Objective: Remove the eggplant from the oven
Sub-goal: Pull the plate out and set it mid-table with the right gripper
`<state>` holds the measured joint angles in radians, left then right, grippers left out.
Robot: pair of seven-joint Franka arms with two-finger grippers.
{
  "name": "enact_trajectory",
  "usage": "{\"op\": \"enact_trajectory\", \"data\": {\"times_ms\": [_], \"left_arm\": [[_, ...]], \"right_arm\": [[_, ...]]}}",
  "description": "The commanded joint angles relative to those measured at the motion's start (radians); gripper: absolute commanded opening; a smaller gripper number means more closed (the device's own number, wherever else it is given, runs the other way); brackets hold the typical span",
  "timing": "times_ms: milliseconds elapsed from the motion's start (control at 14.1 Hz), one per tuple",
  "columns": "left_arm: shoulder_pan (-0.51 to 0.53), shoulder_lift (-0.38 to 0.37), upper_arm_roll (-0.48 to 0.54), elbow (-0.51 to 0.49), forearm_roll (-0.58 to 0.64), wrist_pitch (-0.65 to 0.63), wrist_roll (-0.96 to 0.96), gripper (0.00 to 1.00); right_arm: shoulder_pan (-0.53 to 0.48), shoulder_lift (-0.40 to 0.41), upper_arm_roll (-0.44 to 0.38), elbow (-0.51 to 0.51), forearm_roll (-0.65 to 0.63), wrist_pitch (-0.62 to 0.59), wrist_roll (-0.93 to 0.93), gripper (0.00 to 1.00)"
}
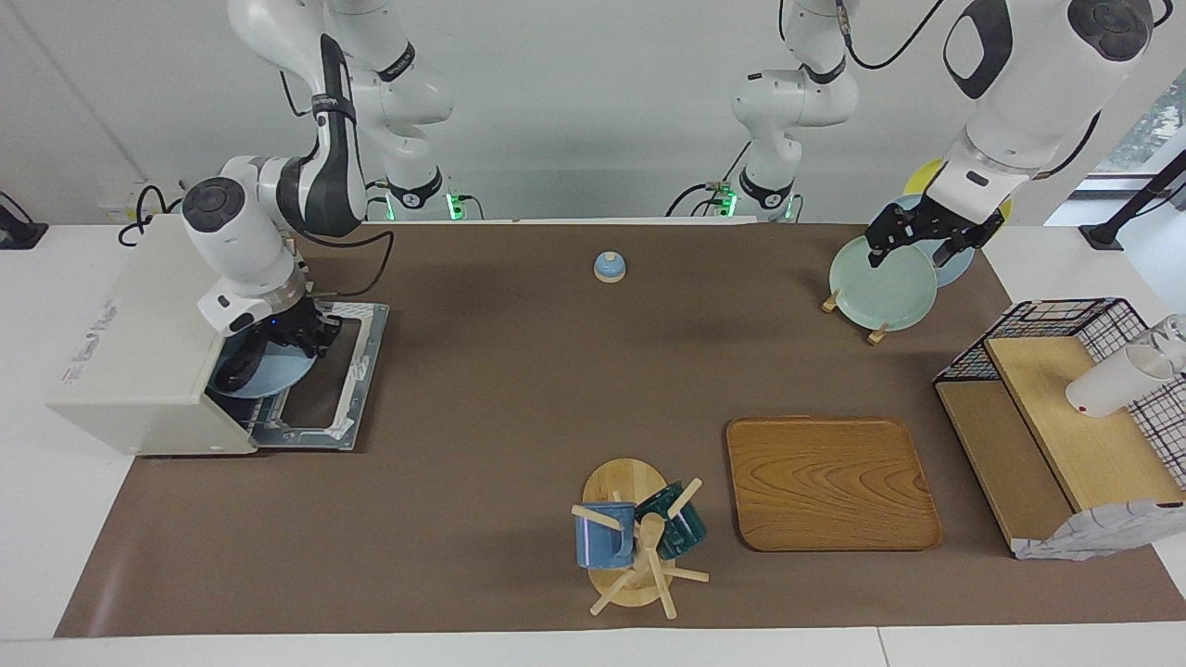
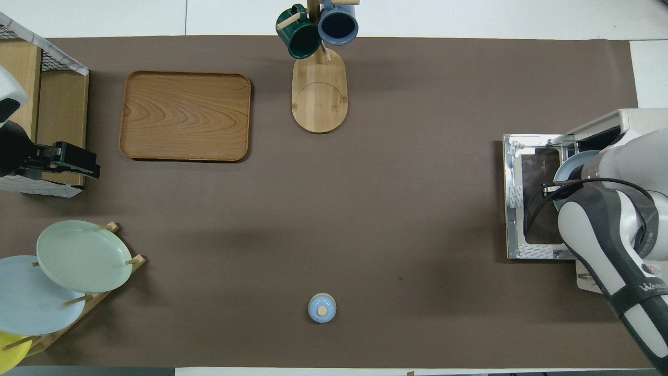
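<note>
The oven [image 1: 139, 343] stands at the right arm's end of the bench [image 1: 519, 389], its door [image 1: 338, 380] folded down flat on the brown mat. Inside the open mouth a pale blue plate [image 1: 269, 375] lies on the rack, and the eggplant [image 1: 243, 363] rests on it, dark and glossy, its length running from the plate's nearer part out to the rounded end at the plate's farther edge. The right pincer [image 1: 301, 338] reaches into the oven mouth and is down at the eggplant's nearer end, its fingers drawn tight together; whether they actually clasp the eggplant cannot be told, since the wrist hides the contact. In the overhead view the right arm covers most of the plate, only a blue rim [image 2: 569, 164] showing. The left pincer [image 1: 917, 239] hangs by the wooden shelf at the left arm's end, clear of the green plate [image 1: 880, 292], its fingers spread wide and holding nothing; that arm waits. A wooden tray [image 1: 829, 482], a mug tree [image 1: 635, 537] and a small blue lidded pot [image 1: 609, 267] sit elsewhere on the mat.
</note>
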<state>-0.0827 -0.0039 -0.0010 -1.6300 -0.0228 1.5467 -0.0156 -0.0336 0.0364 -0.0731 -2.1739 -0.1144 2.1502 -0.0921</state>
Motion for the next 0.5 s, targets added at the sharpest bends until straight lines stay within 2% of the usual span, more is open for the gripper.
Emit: {"op": "enact_trajectory", "data": {"times_ms": [0, 213, 426], "left_arm": [[0.011, -0.024, -0.005, -0.022, 0.02, -0.008, 0.009, 1.0], [0.011, -0.024, -0.005, -0.021, 0.02, -0.008, 0.009, 1.0], [0.011, -0.024, -0.005, -0.021, 0.02, -0.008, 0.009, 1.0]], "right_arm": [[0.074, -0.013, 0.013, 0.056, -0.059, -0.112, 0.006, 0.0], [0.283, 0.046, 0.013, 0.268, -0.077, -0.318, 0.207, 0.0], [0.484, 0.098, 0.013, 0.368, -0.08, -0.352, 0.401, 0.0]]}}
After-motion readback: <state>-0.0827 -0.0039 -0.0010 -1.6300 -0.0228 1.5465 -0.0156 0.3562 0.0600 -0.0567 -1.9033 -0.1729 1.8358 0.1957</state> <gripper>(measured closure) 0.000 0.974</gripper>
